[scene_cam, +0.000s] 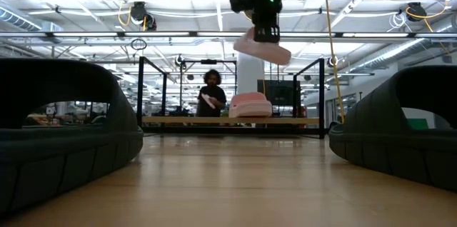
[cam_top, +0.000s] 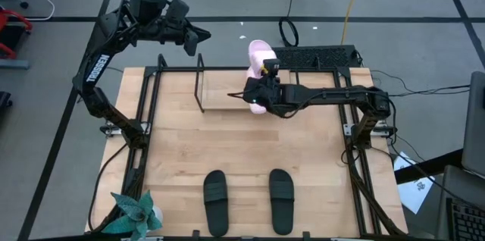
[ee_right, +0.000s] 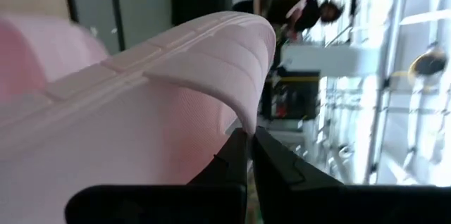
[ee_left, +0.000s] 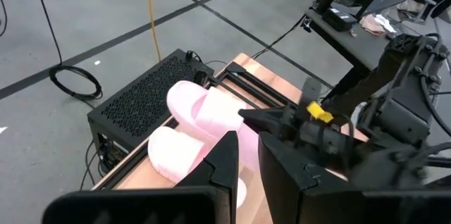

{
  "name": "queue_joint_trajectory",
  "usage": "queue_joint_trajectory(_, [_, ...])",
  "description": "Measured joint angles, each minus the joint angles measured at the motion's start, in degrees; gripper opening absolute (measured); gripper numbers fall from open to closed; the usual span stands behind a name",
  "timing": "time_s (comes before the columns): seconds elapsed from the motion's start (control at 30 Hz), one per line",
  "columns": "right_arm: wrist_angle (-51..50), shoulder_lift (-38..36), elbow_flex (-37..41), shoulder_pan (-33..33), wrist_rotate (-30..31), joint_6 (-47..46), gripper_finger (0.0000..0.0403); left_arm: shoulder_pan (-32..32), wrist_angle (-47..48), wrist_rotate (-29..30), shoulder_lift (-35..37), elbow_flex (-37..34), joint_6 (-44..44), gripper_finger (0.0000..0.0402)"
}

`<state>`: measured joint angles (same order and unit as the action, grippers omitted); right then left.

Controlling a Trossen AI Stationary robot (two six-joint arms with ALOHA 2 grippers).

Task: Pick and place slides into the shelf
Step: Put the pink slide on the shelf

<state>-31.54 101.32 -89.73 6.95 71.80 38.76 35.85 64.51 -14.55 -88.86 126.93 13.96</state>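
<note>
My right gripper (cam_top: pixel 261 74) (scene_cam: pixel 265 36) is shut on a pale pink slide (scene_cam: pixel 263 48) (ee_right: pixel 141 111) and holds it in the air over the far middle of the table. The other pink slide (scene_cam: pixel 250 104) (ee_left: pixel 176 155) rests sole down on the wooden base (scene_cam: pixel 214 120) of the shelf (cam_top: pixel 201 82). Two black slides (cam_top: pixel 216 201) (cam_top: pixel 281 199) lie sole down side by side near the front edge. My left gripper (cam_top: pixel 203 35) (ee_left: pixel 246 160) hangs high over the far left corner, its fingers a narrow gap apart with nothing between them. My right gripper pinches the edge of the pink slide's top strap (ee_right: pixel 238 115) between its two fingertips (ee_right: pixel 229 157). The slide (scene_cam: pixel 275 54) hangs tilted just below the fingers, lifted clear above the shelf and the pink slide resting there.
A black perforated box (cam_top: pixel 314 57) stands just beyond the table's far edge. A potted plant (cam_top: pixel 136 214) sits at the near left corner. Black table frame rails (cam_top: pixel 148 120) run along both sides. A person (scene_cam: pixel 212 98) stands in the room behind.
</note>
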Motion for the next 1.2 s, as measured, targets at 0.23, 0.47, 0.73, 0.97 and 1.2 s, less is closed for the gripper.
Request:
queue_joint_trajectory(0.23, [-18.1,0.0,0.0,1.0,-6.0,-21.9,0.0,0.0,0.0,0.0,0.0,0.0,-0.3,0.0051])
queue_joint_trajectory(0.47, [-24.3,0.0,0.0,1.8,-12.1,-31.4,0.0,0.0,0.0,0.0,0.0,0.0,-0.6,0.0051])
queue_joint_trajectory(0.73, [-28.4,0.0,0.0,4.1,-13.4,-35.2,0.0,0.0,0.0,0.1,0.0,0.0,-0.3,0.0051])
queue_joint_trajectory(0.97, [-28.4,0.0,0.1,5.8,-15.6,-34.9,0.0,0.0,0.0,0.0,0.0,0.0,-0.3,0.0051])
queue_joint_trajectory(1.2, [-28.1,0.0,2.0,7.9,-18.1,-34.8,0.0,0.0,0.0,0.0,0.0,0.0,-0.3,0.0051])
